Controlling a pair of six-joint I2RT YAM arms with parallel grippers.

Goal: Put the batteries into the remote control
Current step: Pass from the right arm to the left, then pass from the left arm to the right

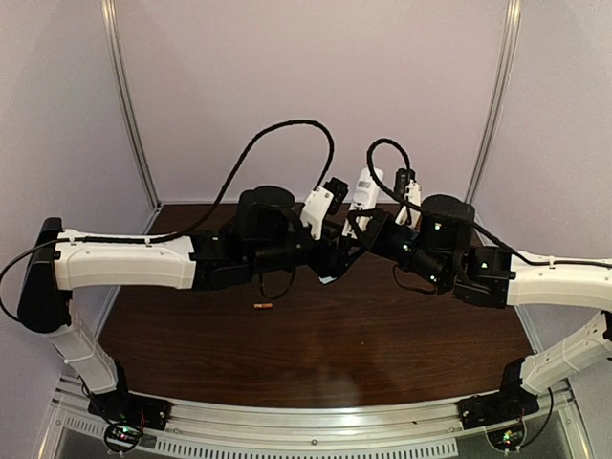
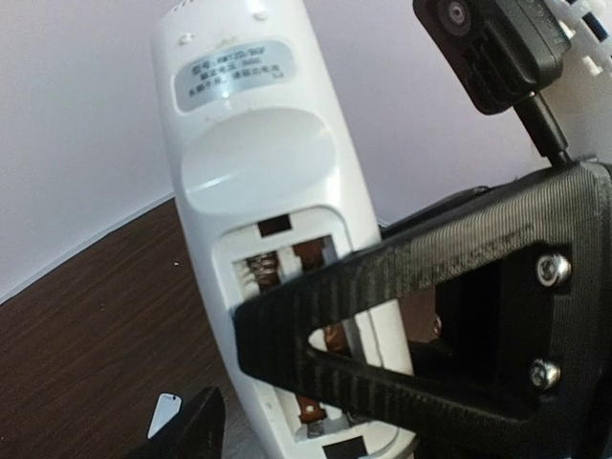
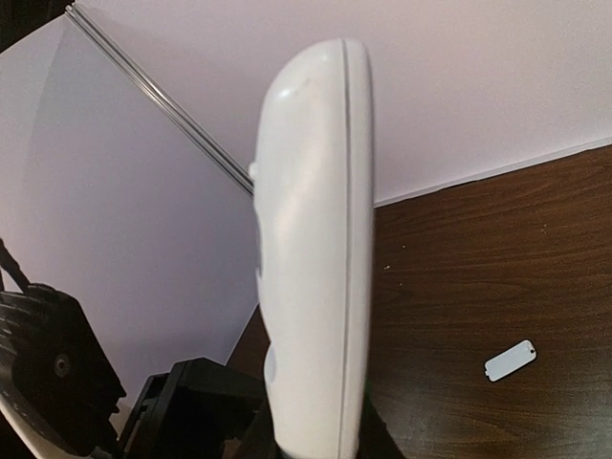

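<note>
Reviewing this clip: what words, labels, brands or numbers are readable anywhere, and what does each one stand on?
Back of the remote control, silver sticker: three lines of small print, too blurred to read.
The battery lying loose: too small to show any print.
No other text, brand or number is readable in any view.

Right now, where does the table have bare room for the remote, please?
Bare: the table strip between the battery and the front rail. Crowded behind: left claw and right claw cluster at the remote control.
</note>
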